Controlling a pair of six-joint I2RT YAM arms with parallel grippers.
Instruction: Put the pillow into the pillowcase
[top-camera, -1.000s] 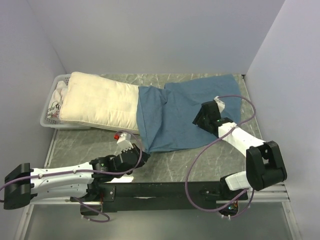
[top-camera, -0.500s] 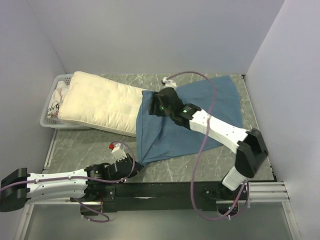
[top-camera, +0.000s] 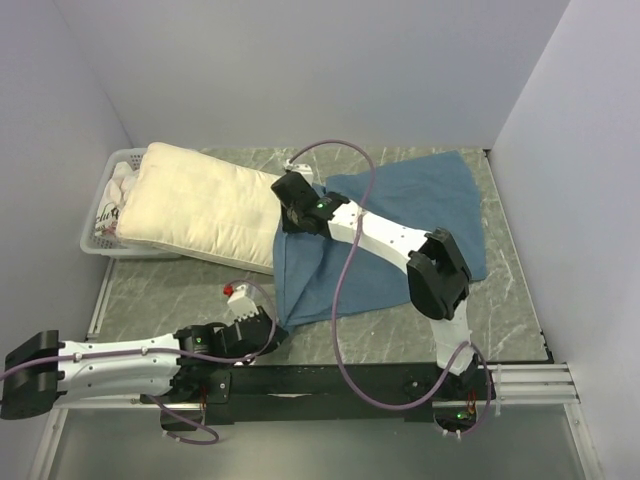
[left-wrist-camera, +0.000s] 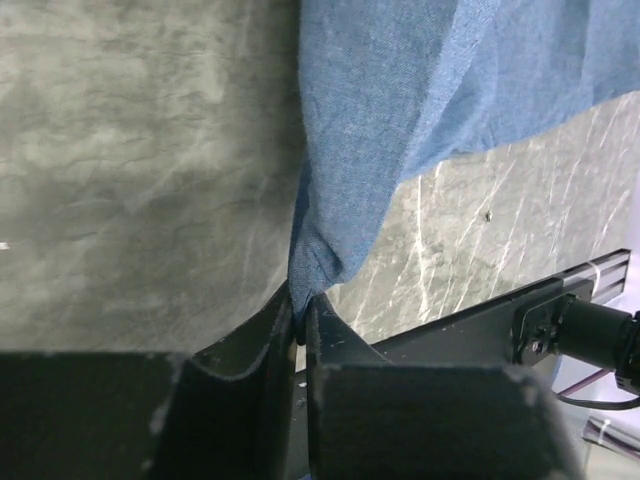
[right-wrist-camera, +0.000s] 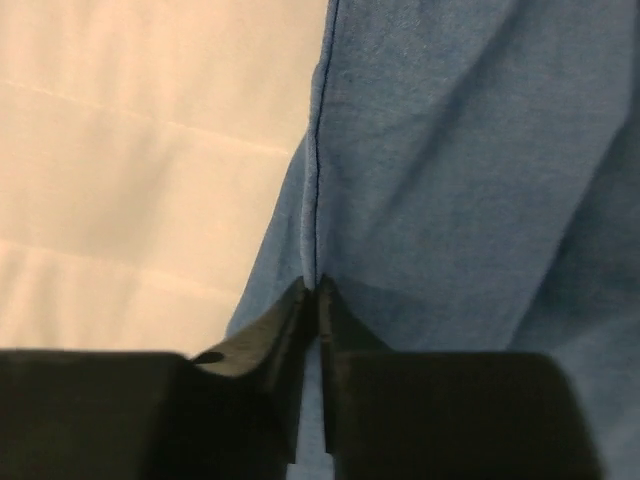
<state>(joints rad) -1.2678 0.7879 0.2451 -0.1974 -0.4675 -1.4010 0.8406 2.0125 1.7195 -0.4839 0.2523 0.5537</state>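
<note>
The cream pillow (top-camera: 200, 205) lies at the back left, its left end over a basket and its right end under the open edge of the blue pillowcase (top-camera: 400, 200). My left gripper (top-camera: 276, 328) is shut on the pillowcase's near-left corner (left-wrist-camera: 318, 265), low by the table's front edge. My right gripper (top-camera: 287, 192) reaches across the cloth and is shut on the hem of the pillowcase (right-wrist-camera: 315, 215) at its far-left edge, right where it overlaps the pillow (right-wrist-camera: 140, 150). Between the two grips the cloth's left edge runs taut.
A white plastic basket (top-camera: 100, 240) with printed white cloth in it stands at the far left under the pillow's end. Grey walls close in left, back and right. The black rail (top-camera: 350, 380) carrying the arm bases runs along the front edge.
My right arm swung from the pillowcase's right side across to its far-left edge and its jaws closed on the hem. The left gripper stayed low, holding its corner.
</note>
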